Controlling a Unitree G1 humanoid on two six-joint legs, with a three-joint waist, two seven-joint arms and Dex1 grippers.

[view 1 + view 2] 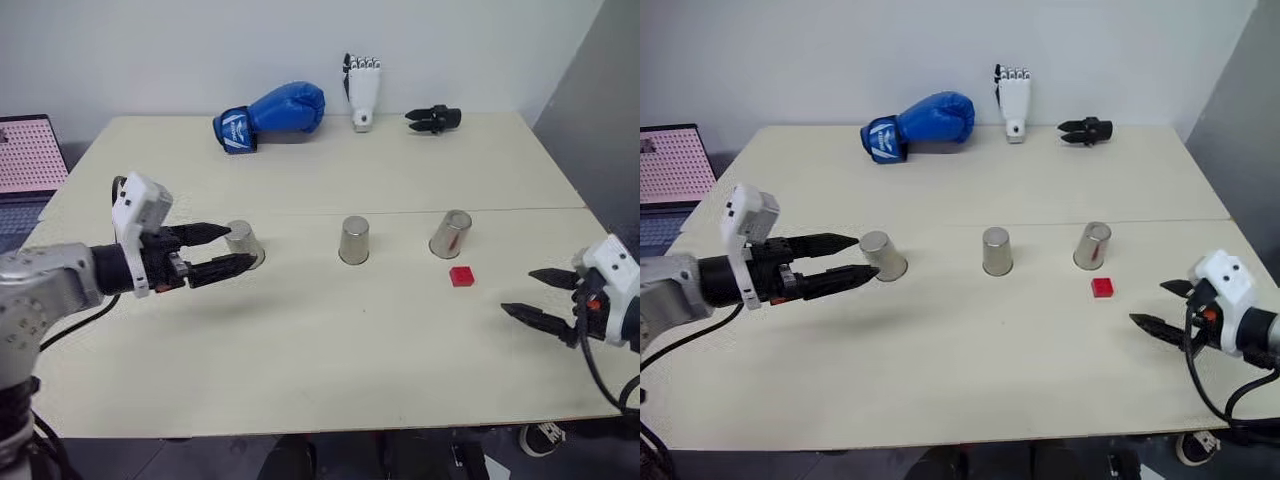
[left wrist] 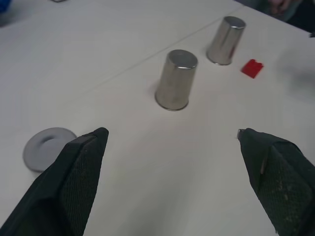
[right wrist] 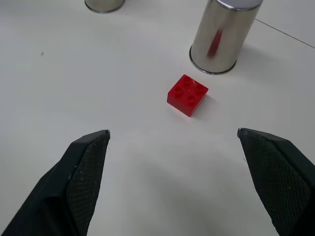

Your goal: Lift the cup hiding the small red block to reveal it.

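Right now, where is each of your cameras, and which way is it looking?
Left eye: on my head, looking forward and down over the table; three cups, the red block, both arms.
Right eye: beside it, same scene.
Left wrist: on my left arm, looking along the open left gripper at the middle cup.
Right wrist: on my right arm, looking along the open right gripper at the block.
Both wrist views share the block and the right cup.

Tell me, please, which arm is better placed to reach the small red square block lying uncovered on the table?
Right, probably: its open right gripper faces the small red square block nearby, while the left gripper hovers by the far-left shiny silver metal cup.
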